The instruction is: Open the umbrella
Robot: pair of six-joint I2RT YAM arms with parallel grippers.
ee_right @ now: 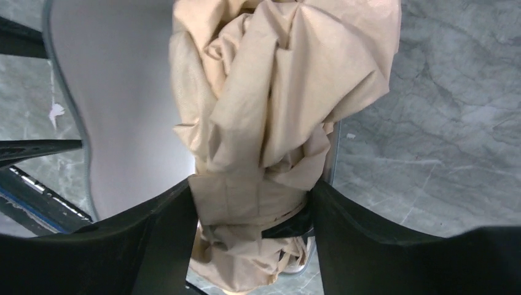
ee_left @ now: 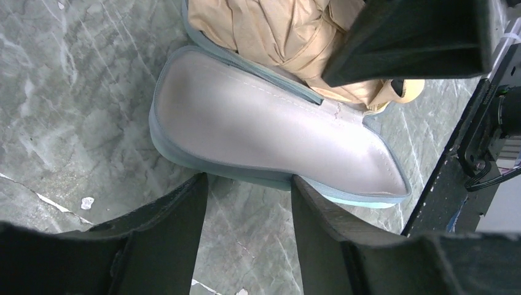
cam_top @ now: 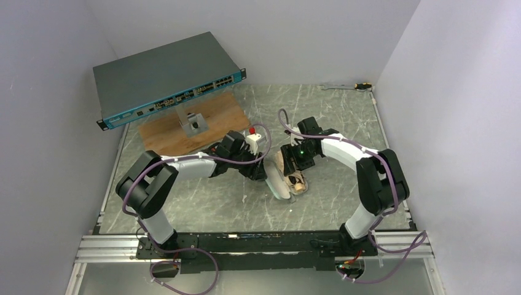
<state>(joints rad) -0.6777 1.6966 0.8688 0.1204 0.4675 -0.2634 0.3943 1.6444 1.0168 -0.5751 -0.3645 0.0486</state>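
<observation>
The folded umbrella, tan-beige crumpled fabric with a strap round it, lies on the table between the two arms. It rests partly on the pale mint-white sleeve, which also shows in the top view. My right gripper is closing on the umbrella's bundle, one finger on each side. My left gripper is open, its fingertips at the sleeve's near edge with bare table between them. A cream rounded end shows beside the right gripper's black finger. Shaft and ribs are hidden.
A grey network switch stands on a mount over a wooden board at the back left. A wrench and a small tool lie at the back right. Walls close in on three sides.
</observation>
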